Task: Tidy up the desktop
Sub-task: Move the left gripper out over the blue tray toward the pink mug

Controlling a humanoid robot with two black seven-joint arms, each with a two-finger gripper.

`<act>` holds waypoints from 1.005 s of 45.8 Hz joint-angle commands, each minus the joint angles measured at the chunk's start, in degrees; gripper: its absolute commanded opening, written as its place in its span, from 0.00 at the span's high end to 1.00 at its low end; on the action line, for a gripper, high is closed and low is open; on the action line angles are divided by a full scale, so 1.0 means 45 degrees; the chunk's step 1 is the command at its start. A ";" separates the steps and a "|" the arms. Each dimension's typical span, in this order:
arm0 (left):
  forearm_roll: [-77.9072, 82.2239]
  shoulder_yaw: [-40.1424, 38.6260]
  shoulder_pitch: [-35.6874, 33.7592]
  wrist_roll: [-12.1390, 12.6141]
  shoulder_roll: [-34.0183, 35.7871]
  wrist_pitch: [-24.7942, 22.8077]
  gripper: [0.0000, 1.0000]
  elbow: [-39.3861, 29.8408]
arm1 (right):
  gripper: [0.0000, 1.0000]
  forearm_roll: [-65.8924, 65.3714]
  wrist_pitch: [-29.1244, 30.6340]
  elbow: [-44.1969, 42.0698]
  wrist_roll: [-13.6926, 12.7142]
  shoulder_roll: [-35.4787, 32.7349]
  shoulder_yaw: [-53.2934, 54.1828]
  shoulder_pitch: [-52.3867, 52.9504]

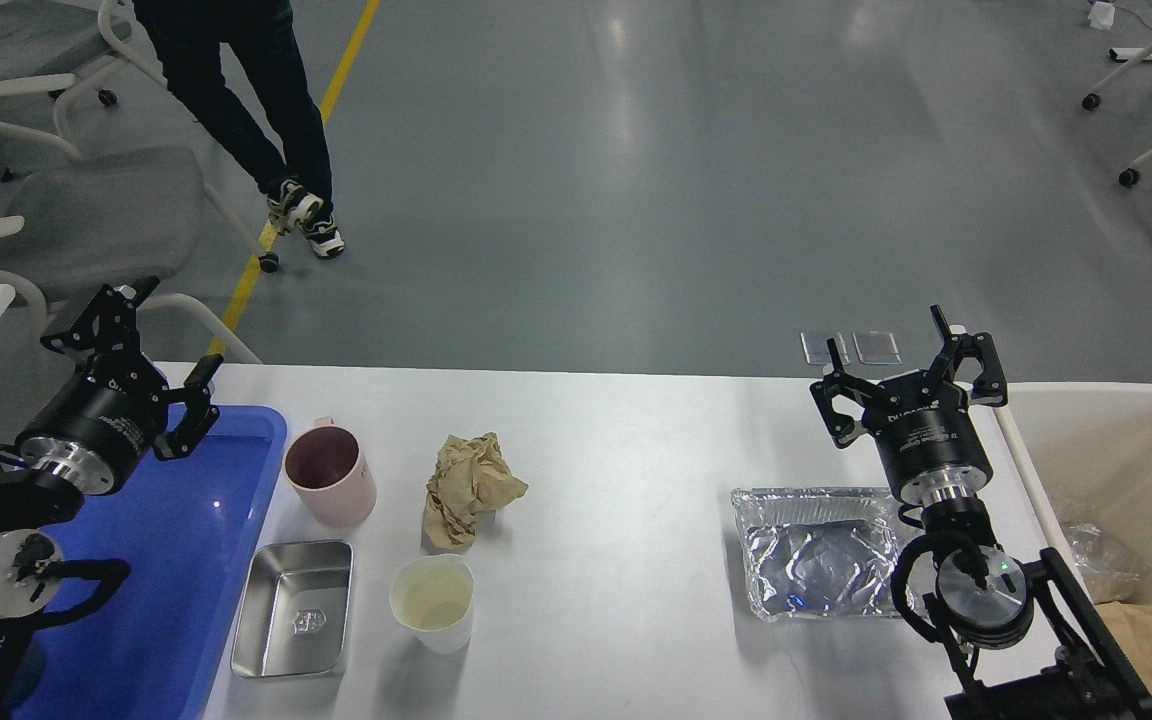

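Note:
The white desktop (pixel 616 440) fills the lower view. On it stand a pink mug (pixel 330 476), a crumpled brown paper (pixel 466 488), a small steel tray (pixel 294 608), a white paper cup (pixel 432 602) and a foil container (pixel 816 550). My left gripper (pixel 141 335) is open and empty, raised over the far left corner above the blue tray (pixel 186 560). My right gripper (pixel 911 360) is open and empty, just beyond the foil container near the far edge.
A cream bin (pixel 1126 480) with paper and plastic waste stands at the right edge. Grey chairs (pixel 66 210) and a walking person's legs (pixel 266 110) are beyond the table on the left.

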 commanded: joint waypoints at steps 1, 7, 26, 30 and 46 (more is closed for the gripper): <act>0.0020 0.0262 0.0294 0.0374 0.2207 -0.0100 0.04 -0.0352 | 0.00 0.0000 0.0000 -0.0021 0.0000 -0.0004 -0.0001 -0.0018; 0.0020 0.0495 0.0431 0.0179 0.5156 -0.0725 0.04 -0.0352 | 0.00 0.0000 0.0000 -0.0137 0.0000 0.0015 -0.0001 0.0001; 0.2598 0.2644 0.0392 0.0101 1.0235 -0.1018 0.04 -0.1132 | 0.00 -0.0058 -0.0019 -0.0274 0.0000 -0.0023 -0.0099 0.0041; 0.2617 0.3152 0.0353 0.0101 1.1135 -0.1253 0.04 -0.1367 | 0.00 -0.0058 0.0000 -0.0450 0.0000 -0.0024 -0.0294 0.0099; 0.5157 0.4166 0.0490 0.0179 1.1527 -0.1838 0.04 -0.2480 | 0.00 -0.0078 0.0000 -0.0528 0.0000 -0.0004 -0.0411 0.0079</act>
